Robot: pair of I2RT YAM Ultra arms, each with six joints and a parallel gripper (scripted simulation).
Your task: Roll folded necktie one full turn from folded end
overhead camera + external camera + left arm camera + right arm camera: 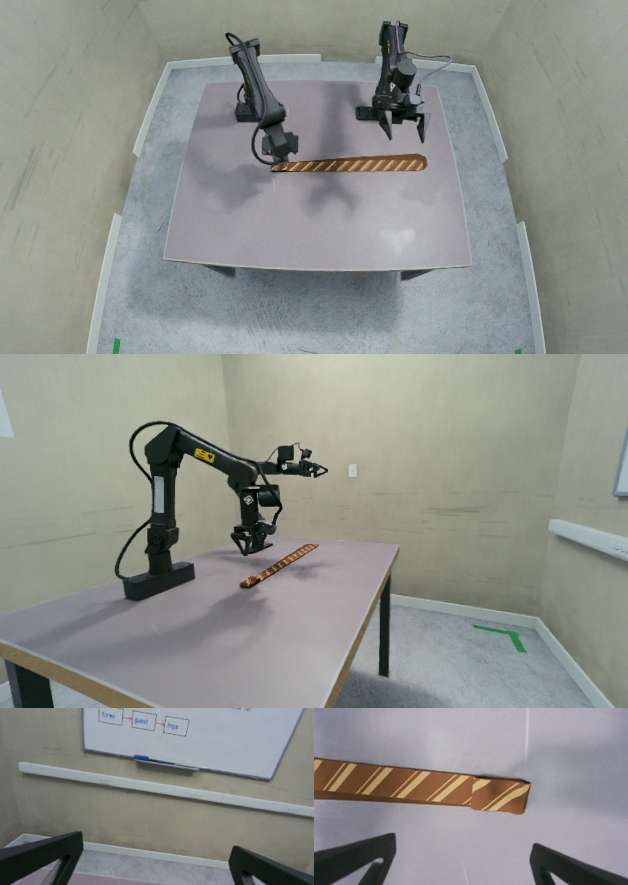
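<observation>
A long, narrow necktie point(350, 164) point(285, 563) point(393, 784), brown with slanting cream stripes, thick ones paired with thin ones, lies stretched out nearly straight on the desk point(320, 225) point(200, 634) point(432, 838). One end is wider, with blunted corners. The tie narrows toward the other end, where a short piece is folded back on top, making a small, nearly rectangular flap. The flap's free edge crosses the tie, and its outer corner looks slightly raised. Along one side, a plain brown strip shows beside the stripes. The tie is folded but unrolled.
</observation>
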